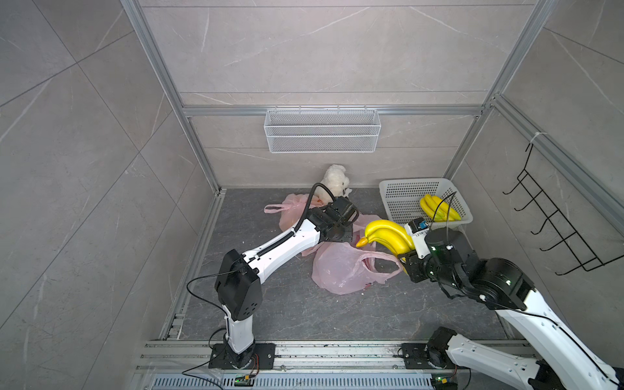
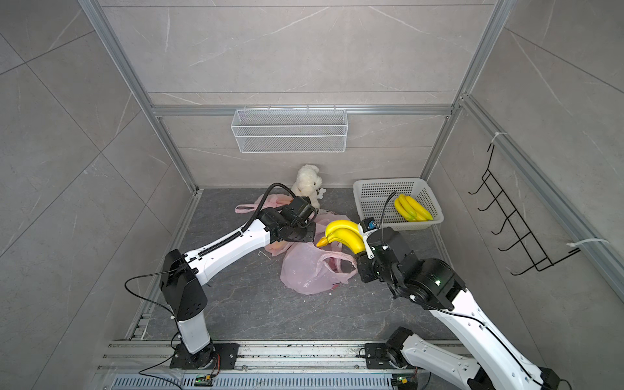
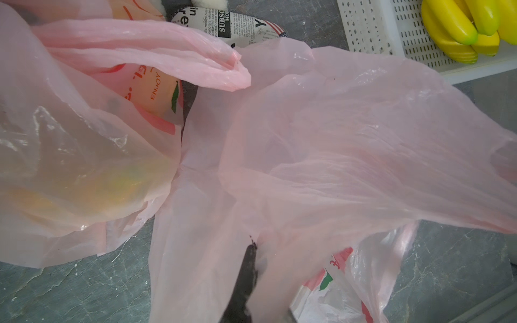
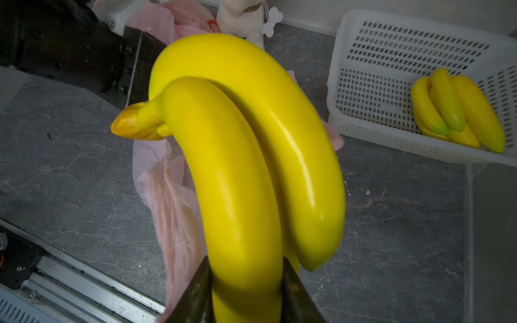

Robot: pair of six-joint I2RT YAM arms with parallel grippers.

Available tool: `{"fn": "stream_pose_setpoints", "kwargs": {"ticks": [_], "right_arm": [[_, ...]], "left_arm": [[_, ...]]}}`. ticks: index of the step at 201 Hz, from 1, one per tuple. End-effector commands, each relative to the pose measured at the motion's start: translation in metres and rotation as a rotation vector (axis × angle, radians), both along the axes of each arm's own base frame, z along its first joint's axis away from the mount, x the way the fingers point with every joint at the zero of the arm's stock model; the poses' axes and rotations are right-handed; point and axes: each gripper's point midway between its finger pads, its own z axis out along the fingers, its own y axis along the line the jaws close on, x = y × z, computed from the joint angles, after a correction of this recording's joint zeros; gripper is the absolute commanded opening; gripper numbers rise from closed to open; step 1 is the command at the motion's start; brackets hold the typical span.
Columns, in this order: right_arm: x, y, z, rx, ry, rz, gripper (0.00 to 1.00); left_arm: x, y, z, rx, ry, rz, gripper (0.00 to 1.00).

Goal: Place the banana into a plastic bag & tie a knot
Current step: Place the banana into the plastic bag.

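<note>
Right fingers (image 4: 195,296) clamped the banana (image 1: 388,236), hoisted just in front of the basket (image 1: 398,202)! Left fingers (image 3: 246,276) pinched the plastic bag (image 3: 349,139) beside that basket. Loading step, by the look of it: next, the mouth needed spreading so the banana could drop in.

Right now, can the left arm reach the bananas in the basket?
Probably not: the left gripper is shut on a pink bag, and the right gripper with its banana bunch crowds the way.
</note>
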Motion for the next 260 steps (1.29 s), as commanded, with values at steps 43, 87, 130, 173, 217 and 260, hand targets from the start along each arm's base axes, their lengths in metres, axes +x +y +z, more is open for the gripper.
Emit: {"fn": "stream_pose_setpoints", "kwargs": {"ticks": [43,87,130,173,217,260], "right_arm": [[0.022,0.006,-0.044,-0.071,0.056,-0.091,0.20],[0.027,0.008,-0.057,-0.114,0.066,-0.112,0.20],[0.038,-0.001,-0.033,-0.127,-0.005,-0.185,0.22],[0.045,0.015,-0.048,-0.148,0.050,-0.168,0.20],[0.044,0.023,-0.050,-0.129,0.080,-0.156,0.21],[0.056,0.026,-0.047,-0.016,0.099,-0.156,0.24]], "left_arm": [[-0.014,0.003,0.041,-0.110,-0.092,-0.067,0.00],[-0.024,0.000,0.041,-0.136,-0.098,-0.120,0.00],[-0.047,-0.014,0.046,-0.126,-0.140,-0.261,0.00],[-0.063,-0.038,0.068,-0.214,-0.186,-0.311,0.00],[-0.071,-0.063,0.084,-0.300,-0.252,-0.341,0.00],[-0.097,-0.071,0.081,-0.351,-0.236,-0.439,0.00]]}}
